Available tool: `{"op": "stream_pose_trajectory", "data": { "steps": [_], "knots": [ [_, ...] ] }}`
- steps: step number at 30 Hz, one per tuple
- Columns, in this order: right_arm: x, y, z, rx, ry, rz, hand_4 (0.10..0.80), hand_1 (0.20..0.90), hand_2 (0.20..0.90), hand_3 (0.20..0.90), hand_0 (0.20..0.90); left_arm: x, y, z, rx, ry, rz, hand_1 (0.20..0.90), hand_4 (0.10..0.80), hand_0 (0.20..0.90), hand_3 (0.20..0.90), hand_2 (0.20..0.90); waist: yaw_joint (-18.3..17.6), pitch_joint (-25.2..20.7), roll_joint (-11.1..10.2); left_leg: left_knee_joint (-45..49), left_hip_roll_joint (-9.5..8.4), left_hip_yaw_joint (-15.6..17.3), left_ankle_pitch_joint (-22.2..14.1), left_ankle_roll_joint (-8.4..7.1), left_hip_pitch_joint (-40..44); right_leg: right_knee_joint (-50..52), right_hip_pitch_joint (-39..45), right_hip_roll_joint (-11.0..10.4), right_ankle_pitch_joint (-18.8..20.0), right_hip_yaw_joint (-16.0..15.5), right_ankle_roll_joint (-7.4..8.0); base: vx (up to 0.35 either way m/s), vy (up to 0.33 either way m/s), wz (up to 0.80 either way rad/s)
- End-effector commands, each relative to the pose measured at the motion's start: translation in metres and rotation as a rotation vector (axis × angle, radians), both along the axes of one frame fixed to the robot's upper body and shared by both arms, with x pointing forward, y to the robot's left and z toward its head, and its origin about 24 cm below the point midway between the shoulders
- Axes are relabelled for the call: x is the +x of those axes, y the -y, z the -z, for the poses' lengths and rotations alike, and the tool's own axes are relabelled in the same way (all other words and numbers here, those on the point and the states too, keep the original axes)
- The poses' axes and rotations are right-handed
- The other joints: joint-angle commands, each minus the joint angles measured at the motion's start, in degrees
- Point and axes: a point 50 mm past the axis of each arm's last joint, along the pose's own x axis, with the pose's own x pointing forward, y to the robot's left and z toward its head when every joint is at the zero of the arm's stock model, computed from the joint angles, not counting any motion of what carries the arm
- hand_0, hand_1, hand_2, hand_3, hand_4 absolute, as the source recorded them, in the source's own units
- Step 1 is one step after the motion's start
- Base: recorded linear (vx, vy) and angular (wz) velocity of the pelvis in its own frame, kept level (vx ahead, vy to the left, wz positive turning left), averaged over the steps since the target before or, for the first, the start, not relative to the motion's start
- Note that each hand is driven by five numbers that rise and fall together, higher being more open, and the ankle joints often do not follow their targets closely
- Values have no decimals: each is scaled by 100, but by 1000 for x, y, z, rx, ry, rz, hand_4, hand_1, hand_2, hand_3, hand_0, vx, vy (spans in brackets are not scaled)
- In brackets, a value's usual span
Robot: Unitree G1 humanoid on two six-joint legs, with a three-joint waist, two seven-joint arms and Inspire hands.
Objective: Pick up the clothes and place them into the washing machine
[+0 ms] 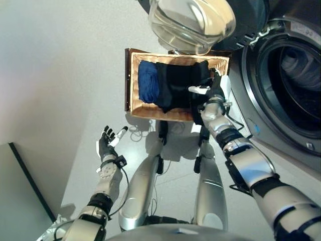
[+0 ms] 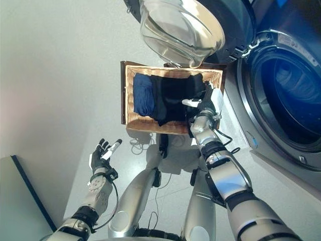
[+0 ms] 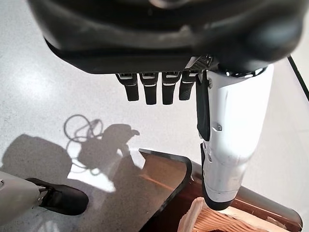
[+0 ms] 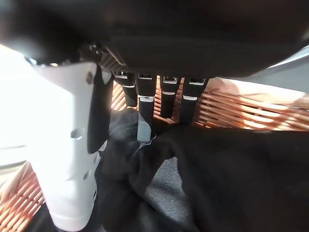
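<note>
A wicker basket [image 1: 132, 80] stands on a brown stand in front of me. A blue cloth [image 1: 148, 81] fills its left part and a black cloth [image 1: 176, 84] spreads over the middle and right. My right hand [image 1: 216, 92] hovers at the basket's right end over the black cloth, open, with the thumb held out. In the right wrist view its straight fingers [image 4: 145, 112] reach down to the black cloth [image 4: 222, 179], touching its folds without gripping. My left hand [image 1: 107, 145] hangs open above the bare floor, left of the basket and nearer to me.
The washing machine's drum opening [image 1: 295, 83] gapes at the right, with a pale cloth inside. Its glass door [image 1: 193, 22] swings out above the basket's far edge. A grey panel [image 1: 20, 201] stands at the lower left.
</note>
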Motion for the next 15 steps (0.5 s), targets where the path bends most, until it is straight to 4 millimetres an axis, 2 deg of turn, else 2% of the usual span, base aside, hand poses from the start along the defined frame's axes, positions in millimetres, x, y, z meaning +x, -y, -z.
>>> {"op": "stream_pose_trajectory", "data": {
  "steps": [1,4,5,6,8,11,12,14,15],
  "knots": [
    [13,-48,-46,3,151,-199,800,900,900,900,900,-3,-27,-12,66,71,-56,900,800,900,900,900,248,-29,212,193,-122,141,-63,-460,-293,561,-246,57,-382,214,11,0,0,0],
    [13,-54,-48,2,159,-224,800,900,900,900,900,-3,-27,-11,64,68,-56,900,800,900,900,900,246,-29,189,198,-122,137,-63,-456,-305,572,-264,66,-377,208,6,0,0,0],
    [13,-59,-50,4,162,-248,633,667,667,667,667,-3,-27,-11,63,65,-54,900,800,900,900,900,249,-29,169,200,-118,139,-66,-453,-310,574,-268,71,-373,201,5,0,0,0],
    [13,-61,-50,8,161,-255,539,535,535,535,535,-3,-27,-11,62,66,-55,900,800,900,900,900,250,-29,159,204,-119,143,-68,-453,-309,574,-267,72,-373,196,5,0,0,0],
    [14,-64,-53,5,168,-264,496,475,475,475,475,-3,-27,-12,62,70,-54,900,800,900,900,900,256,-29,154,222,-112,141,-71,-450,-328,592,-284,66,-378,190,6,0,0,0],
    [15,-65,-55,14,171,-271,476,447,447,447,447,-3,-28,-12,63,72,-54,900,800,900,900,900,266,-29,152,246,-108,137,-72,-449,-355,603,-307,75,-381,194,4,0,0,0],
    [15,-67,-58,24,177,-276,394,332,332,332,332,-3,-29,-12,64,69,-54,900,800,900,900,900,278,-29,153,252,-105,127,-64,-452,-384,613,-332,79,-390,196,-1,0,0,0],
    [16,-69,-64,16,188,-283,300,200,200,200,200,-4,-29,-12,65,68,-55,900,800,900,900,900,294,-29,160,245,-98,120,-57,-454,-396,615,-339,81,-396,191,-3,-9,-2,3],
    [17,-69,-65,19,189,-282,300,200,200,200,200,-4,-30,-11,64,66,-56,900,800,900,900,900,299,-29,164,246,-95,121,-54,-454,-400,620,-342,79,-395,189,-4,0,0,0]
  ]
}}
